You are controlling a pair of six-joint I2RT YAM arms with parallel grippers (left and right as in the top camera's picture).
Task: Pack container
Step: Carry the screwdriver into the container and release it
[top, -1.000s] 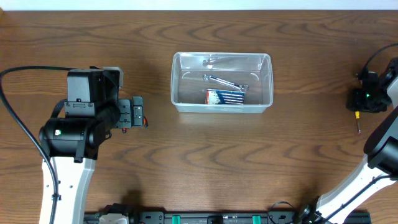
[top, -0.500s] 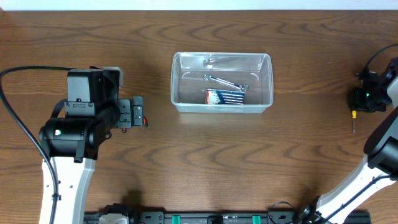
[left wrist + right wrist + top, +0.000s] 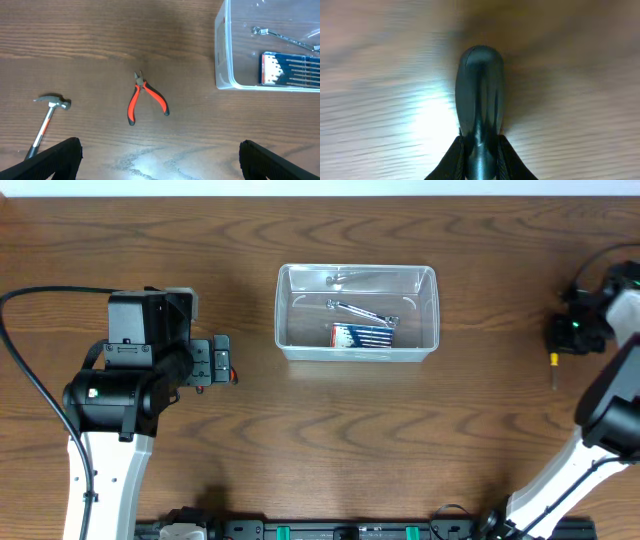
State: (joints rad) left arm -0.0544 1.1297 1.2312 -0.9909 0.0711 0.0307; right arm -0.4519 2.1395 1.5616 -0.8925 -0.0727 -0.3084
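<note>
Two left fingers (image 3: 60, 161) wide apart, cropped, right fingers (image 3: 451, 162) pinching blurred screwdriver (image 3: 479, 100).

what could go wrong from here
The right gripper holds the black-handled screwdriver in a narrow pinch. The right wrist view is blurred, suggesting motion, so it may slip. The clear rectangular plastic container already holds a silver wrench and a blue tool case; a dropped screwdriver could bounce off them.

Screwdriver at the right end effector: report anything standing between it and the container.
Nothing visible does. Only bare tabletop lies between the screwdriver and the container, at its right wall. Inside, a wrench and a blue tool pack leave free floor.
</note>
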